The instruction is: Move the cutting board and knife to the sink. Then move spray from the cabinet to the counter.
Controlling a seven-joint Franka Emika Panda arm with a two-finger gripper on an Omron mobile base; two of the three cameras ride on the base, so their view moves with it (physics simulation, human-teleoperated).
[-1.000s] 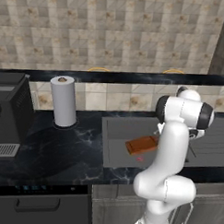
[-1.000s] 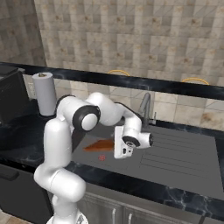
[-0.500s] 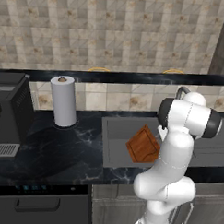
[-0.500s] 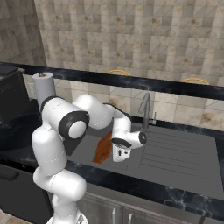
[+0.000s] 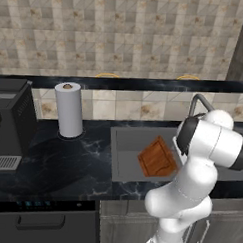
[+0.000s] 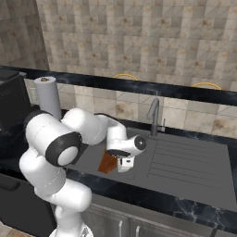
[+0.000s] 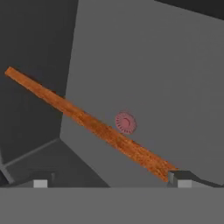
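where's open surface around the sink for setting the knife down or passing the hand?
The ridged draining area right of the faucet is bare. The counter between the paper towel roll and the sink is free too. The basin is crowded: the cutting board leans tilted inside, with the open gripper beside it.

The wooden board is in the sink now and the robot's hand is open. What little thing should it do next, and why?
Probably lift the gripper up and out of the sink. The cutting board already lies tilted in the basin, and the jaws stand wide open with nothing between them, so that step looks done. The knife is next, and rising first should avoid bumping the board.
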